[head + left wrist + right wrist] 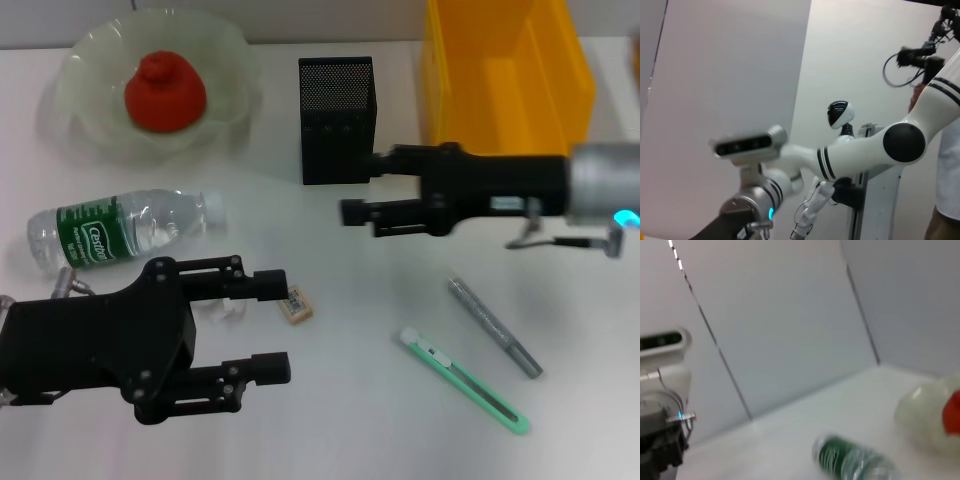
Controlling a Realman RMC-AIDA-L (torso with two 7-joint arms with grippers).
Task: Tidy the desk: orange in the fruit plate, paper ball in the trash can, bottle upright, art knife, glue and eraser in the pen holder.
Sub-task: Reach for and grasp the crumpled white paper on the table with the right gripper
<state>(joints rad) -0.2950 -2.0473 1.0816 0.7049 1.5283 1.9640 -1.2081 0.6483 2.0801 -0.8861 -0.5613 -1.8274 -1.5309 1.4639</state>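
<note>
Head view: bottle (120, 229) label perhaps "Cestbon".

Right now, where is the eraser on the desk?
In the head view, the eraser lies flat on the desk, just beyond the left gripper's upper finger tip, below the bottle's cap end.

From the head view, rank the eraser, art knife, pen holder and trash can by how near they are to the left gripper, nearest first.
Measured from the left gripper, low on the robot's left:
1. Eraser, just past its upper finger.
2. Art knife, toward the robot's right, near the front edge.
3. Pen holder, farther back, centre.
4. Trash can, far back on the right.
</note>
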